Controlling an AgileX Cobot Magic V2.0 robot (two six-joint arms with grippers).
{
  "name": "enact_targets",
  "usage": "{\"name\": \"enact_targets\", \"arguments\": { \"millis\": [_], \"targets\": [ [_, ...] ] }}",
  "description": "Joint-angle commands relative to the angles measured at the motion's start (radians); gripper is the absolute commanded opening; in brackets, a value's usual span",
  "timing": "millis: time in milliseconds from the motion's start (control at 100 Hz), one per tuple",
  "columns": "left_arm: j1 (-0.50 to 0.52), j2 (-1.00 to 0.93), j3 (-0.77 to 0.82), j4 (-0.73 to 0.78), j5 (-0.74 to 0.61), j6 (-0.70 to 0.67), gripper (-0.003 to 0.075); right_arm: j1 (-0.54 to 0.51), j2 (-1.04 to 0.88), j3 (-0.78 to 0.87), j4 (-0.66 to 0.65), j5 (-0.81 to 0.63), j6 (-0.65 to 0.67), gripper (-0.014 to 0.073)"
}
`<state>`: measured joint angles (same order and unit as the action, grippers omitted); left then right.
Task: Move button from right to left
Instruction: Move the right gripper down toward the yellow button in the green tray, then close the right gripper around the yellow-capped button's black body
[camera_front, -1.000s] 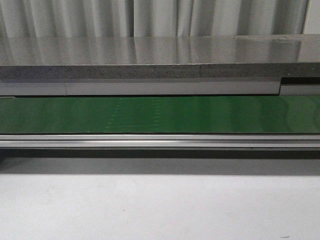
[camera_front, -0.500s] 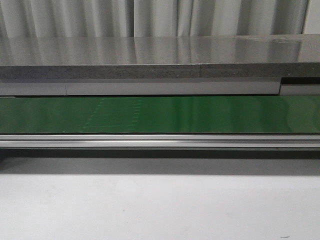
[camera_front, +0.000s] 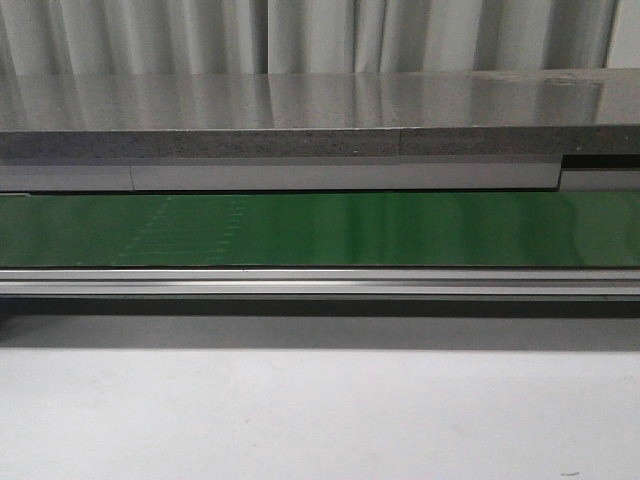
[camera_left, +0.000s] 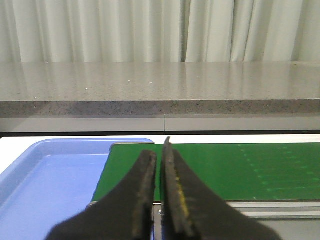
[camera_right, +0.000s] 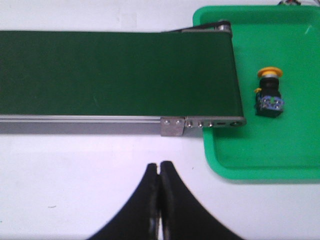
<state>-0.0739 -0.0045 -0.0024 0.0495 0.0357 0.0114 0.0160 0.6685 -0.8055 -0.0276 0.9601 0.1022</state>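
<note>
Two claws: both seen only from their own wrist cameras, neither showing in the front view.
Left claw (camera_left: 160, 165): dark fingers pressed together with only a thin slit between them, nothing held; it hangs over the end of the green conveyor belt (camera_left: 240, 170), beside the blue tray (camera_left: 45, 185).
Right claw (camera_right: 159, 175): fingertips meeting, nothing gripped, above the bare white table (camera_right: 75, 165) on the near side of the belt's metal rail (camera_right: 100, 122).
Button (camera_right: 269, 92): lying on its side in the green tray (camera_right: 260, 160), orange-yellow cap pointing away from the claw, dark body toward it, just beside the belt's end and well apart from the right claw.
Front view: green belt (camera_front: 320, 228) running across, grey speckled counter (camera_front: 300, 115) behind it, pale curtain (camera_front: 300, 35) at the back.
</note>
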Motion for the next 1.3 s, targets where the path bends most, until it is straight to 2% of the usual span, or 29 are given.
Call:
{"name": "enact_targets", "arguments": {
  "millis": [0,320,410,480,670,790,1110,1290],
  "targets": [
    [-0.001,-0.036,0.041,-0.007,-0.079,-0.011,0.0005,0.001,0.056,-0.044,0.006,-0.030,0.003,-0.0068],
    [-0.001,-0.036,0.041,-0.007,-0.079,-0.011,0.0005,0.001,0.130,-0.044,0.011,-0.018,0.003,-0.0066],
    [-0.001,-0.036,0.041,-0.007,-0.079,-0.011,0.0005,0.001,0.130,-0.044,0.011,-0.018,0.003,-0.0027],
    [-0.001,-0.036,0.041,-0.007,-0.079,-0.011,0.0005,0.001,0.130,-0.044,0.011,-0.018,0.003,0.0059],
    [-0.001,-0.036,0.041,-0.007,-0.079,-0.011,0.0005,0.001,0.130,-0.044,0.011,-0.014,0.003,0.0395],
    [-0.001,-0.036,0.041,-0.007,-0.079,-0.011,0.0005,0.001,0.130,-0.044,0.011,-0.019,0.003,0.0496],
    [-0.001,-0.036,0.041,-0.007,-0.079,-0.011,0.0005,-0.004,0.146,-0.061,-0.004,-0.088,0.029,0.0550],
    [-0.001,-0.036,0.041,-0.007,-0.079,-0.011,0.0005,-0.004,0.238,-0.148,-0.110,-0.096,0.066,0.0550]
  ]
}}
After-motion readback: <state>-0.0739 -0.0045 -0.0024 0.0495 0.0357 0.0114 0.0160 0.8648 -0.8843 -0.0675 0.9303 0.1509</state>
